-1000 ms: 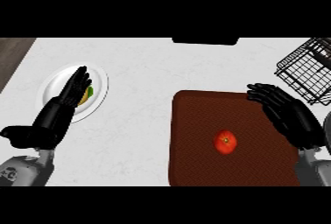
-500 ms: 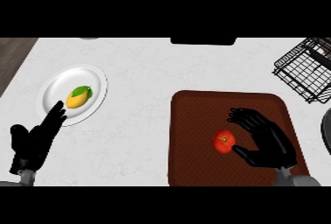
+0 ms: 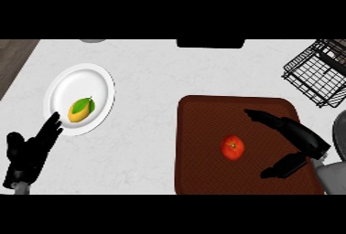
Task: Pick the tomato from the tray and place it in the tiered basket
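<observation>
Lying near the middle of the dark red tray (image 3: 202,114), the tomato (image 3: 232,147) rests untouched, and no brand, label or writing can be read on anything in view. The right robot hand (image 3: 297,137) spreads over the tray's right half, its fingers reaching toward the top of the tray and its thumb low near the tray's bottom right, both apart and holding nothing. The tomato sits just left of that open span, not touching it. Half a second ago this hand hovered right beside the tomato with its fingers over it; now it lies farther right, with its fingers and thumb spread wider apart. The tomato has not moved.

At the lower left edge, the left robot hand (image 3: 30,153) rests with fingers straight, pointing up toward the white plate (image 3: 78,75), much as before. The fingertips seem to reach the plate's rim, though contact is hard to judge. A yellow fruit with a green leaf (image 3: 81,109) lies on the plate. The black wire tiered basket (image 3: 317,73) stands at the tabletop's (image 3: 148,73) upper right, well apart from the tray.
</observation>
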